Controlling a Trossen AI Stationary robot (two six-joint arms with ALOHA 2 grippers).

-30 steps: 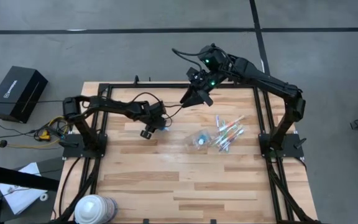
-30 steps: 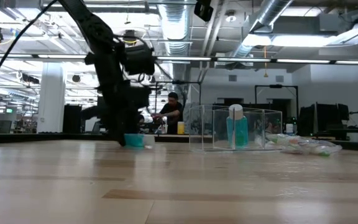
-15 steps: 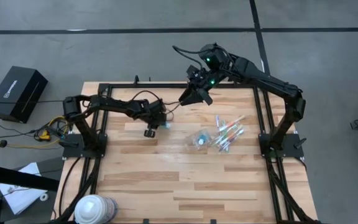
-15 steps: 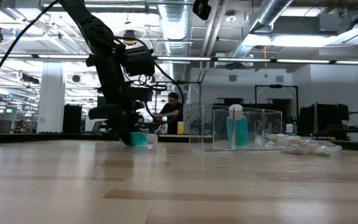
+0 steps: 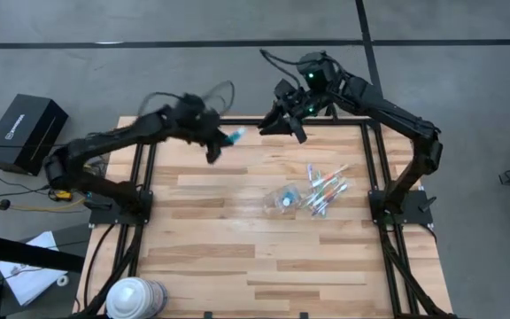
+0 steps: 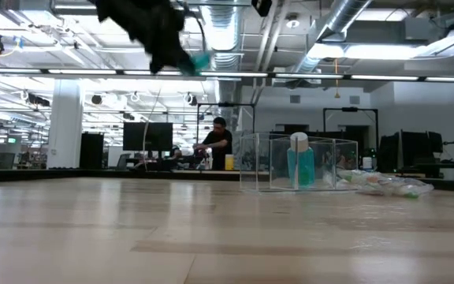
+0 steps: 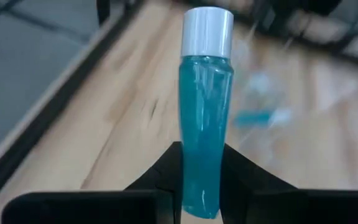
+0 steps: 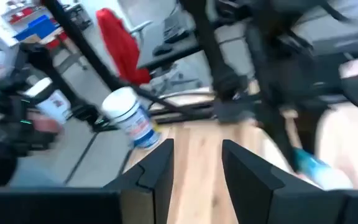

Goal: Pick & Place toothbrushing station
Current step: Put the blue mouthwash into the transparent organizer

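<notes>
A short blue tube with a white cap is in my left gripper, which is shut on it high above the table's far left part; it also shows in the low view. A see-through cup stands on the table mid-right with a blue, white-topped thing inside. Several pastel toothbrushes lie flat just right of the cup. My right gripper is open and empty, raised over the far edge. My left gripper pinches the tube's lower end, opposite the white cap, between its two fingers. The tube sticks out forward along the fingers, cap end away from the gripper. It is lifted clear, high above the table.
A big white-and-blue tub stands at the near left corner. A black frame runs along the table's edges. A black box sits off the table to the left. A person stands far behind the table.
My left gripper, shut on the blue tube, has risen from the table to high above it and gone toward the far edge; the tube is now lifted clear. My right gripper has shifted slightly toward the far edge.
</notes>
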